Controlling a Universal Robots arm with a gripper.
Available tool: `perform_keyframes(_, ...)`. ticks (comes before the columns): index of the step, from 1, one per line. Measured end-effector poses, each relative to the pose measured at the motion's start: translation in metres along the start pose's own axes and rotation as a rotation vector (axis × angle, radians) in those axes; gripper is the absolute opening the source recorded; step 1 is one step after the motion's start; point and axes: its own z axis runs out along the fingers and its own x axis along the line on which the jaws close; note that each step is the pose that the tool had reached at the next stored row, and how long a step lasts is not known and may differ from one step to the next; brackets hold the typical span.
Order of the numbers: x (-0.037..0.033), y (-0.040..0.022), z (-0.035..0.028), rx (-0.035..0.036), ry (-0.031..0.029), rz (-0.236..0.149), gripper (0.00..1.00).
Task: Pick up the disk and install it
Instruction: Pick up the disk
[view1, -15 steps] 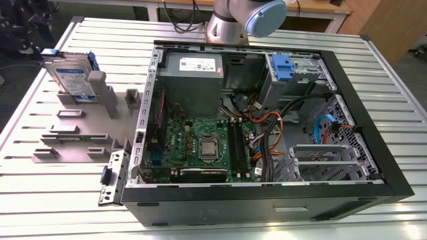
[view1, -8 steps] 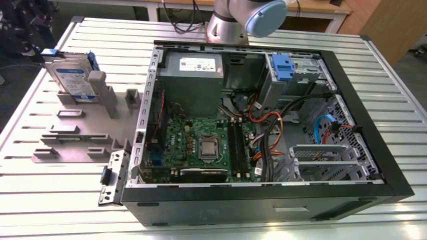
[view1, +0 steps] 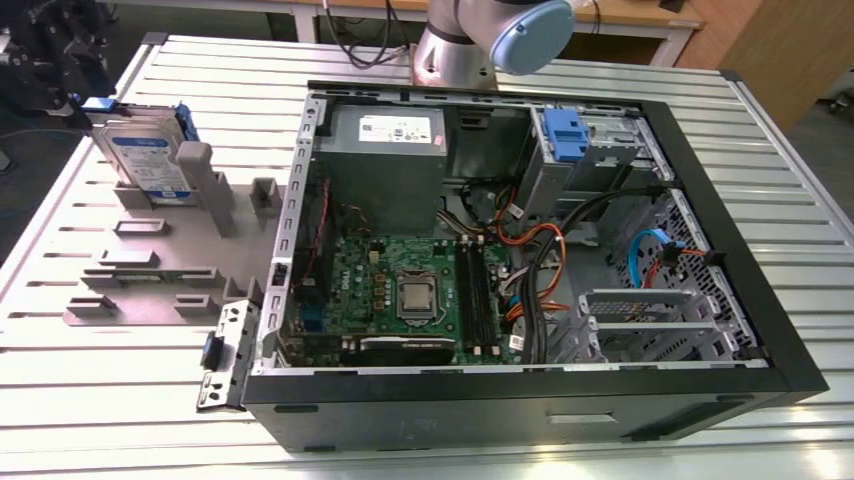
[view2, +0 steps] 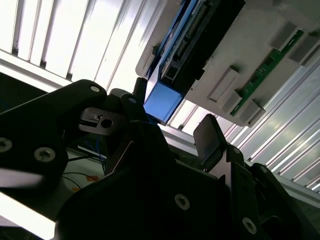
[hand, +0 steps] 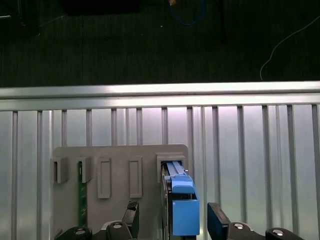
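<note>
pick-up step, as i judge it: the end effector (hand: 172, 212) has its fingers apart, straddling the blue end of the disk (hand: 180, 187) without clamping it. a grip here would call for even contact on both sides. the disk stands upright in a slot of the grey holder (view1: 160, 280) on the tabletop (view1: 107, 400), beside the open computer case (view1: 534, 410), which holds a circuit board (view1: 400, 290), power supply (view1: 384, 140) and cables.
</note>
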Motion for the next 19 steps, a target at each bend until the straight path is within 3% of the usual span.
perform_keyframes(16, 0.0001, -0.0002, 0.0107, 0.0012, 0.0008, -0.004, 0.65)
perform_keyframes(18, 0.0001, -0.0002, 0.0119, 0.0013, 0.0008, -0.004, 0.63)
perform_keyframes(19, 0.0001, -0.0002, 0.0125, 0.0012, 0.0009, -0.005, 0.57)
